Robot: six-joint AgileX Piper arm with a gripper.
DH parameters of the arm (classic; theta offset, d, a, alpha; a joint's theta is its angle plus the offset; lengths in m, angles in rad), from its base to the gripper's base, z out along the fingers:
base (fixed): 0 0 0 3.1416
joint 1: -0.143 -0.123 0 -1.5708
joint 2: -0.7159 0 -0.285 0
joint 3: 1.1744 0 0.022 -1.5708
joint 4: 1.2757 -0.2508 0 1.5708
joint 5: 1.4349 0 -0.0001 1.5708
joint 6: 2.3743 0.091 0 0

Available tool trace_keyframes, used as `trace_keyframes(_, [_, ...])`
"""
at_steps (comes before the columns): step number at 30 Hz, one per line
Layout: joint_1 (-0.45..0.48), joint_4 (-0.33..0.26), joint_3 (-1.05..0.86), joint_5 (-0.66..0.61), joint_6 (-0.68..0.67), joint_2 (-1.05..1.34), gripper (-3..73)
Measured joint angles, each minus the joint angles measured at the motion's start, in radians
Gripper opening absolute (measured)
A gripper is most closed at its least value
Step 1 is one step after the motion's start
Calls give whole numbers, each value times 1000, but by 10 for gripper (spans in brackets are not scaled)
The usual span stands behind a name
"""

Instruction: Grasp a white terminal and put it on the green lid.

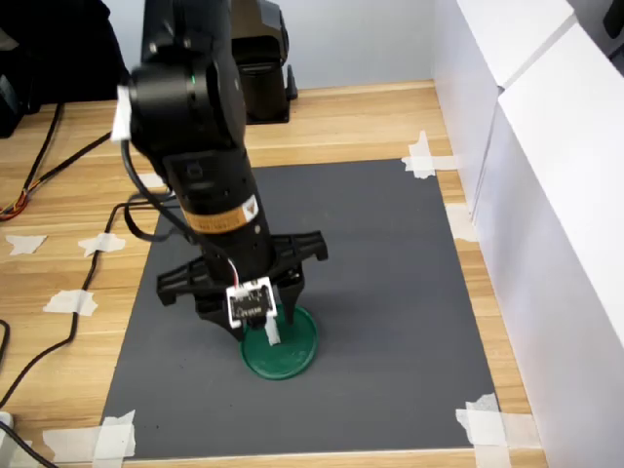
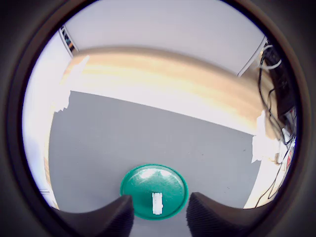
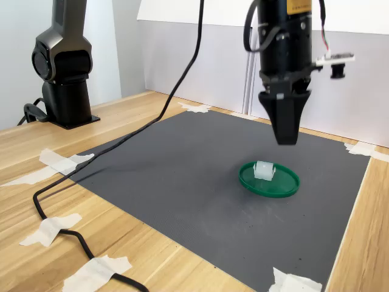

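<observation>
**Resting on the lid: terminal loose, fingers apart**

Sitting on the green lid (image 2: 153,192), near its middle, is the white terminal (image 2: 157,203). Lid lies toward the dark mat's (image 1: 390,292) near edge in the first exterior view. Gripper (image 2: 157,219) hangs above, fingers spread, clamped on nothing. Terminal judged light, rigid, smooth plastic; likely skids if nudged. Best pinched across its short sides.

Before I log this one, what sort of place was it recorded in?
Most likely a lab bench set up for robot tests. A dark gray mat is fixed to a wooden tabletop with white tape, white panels wall off one side, and the robot's own base stands behind.
</observation>
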Motion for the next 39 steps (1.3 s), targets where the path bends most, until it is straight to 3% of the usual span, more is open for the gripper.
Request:
trace_keyframes(5, [0,0,-153,94,3,176,99])
trace_keyframes(8, [0,2,-274,153,24,283,9])
trace_keyframes(17, [11,-4,-638,299,88,604,-16])
trace_keyframes(21, [79,-37,-788,402,94,773,-16])
trace_keyframes(27, [172,-35,-997,585,95,1026,-16])
trace_keyframes(39, [179,-34,-1336,657,87,1364,-16])
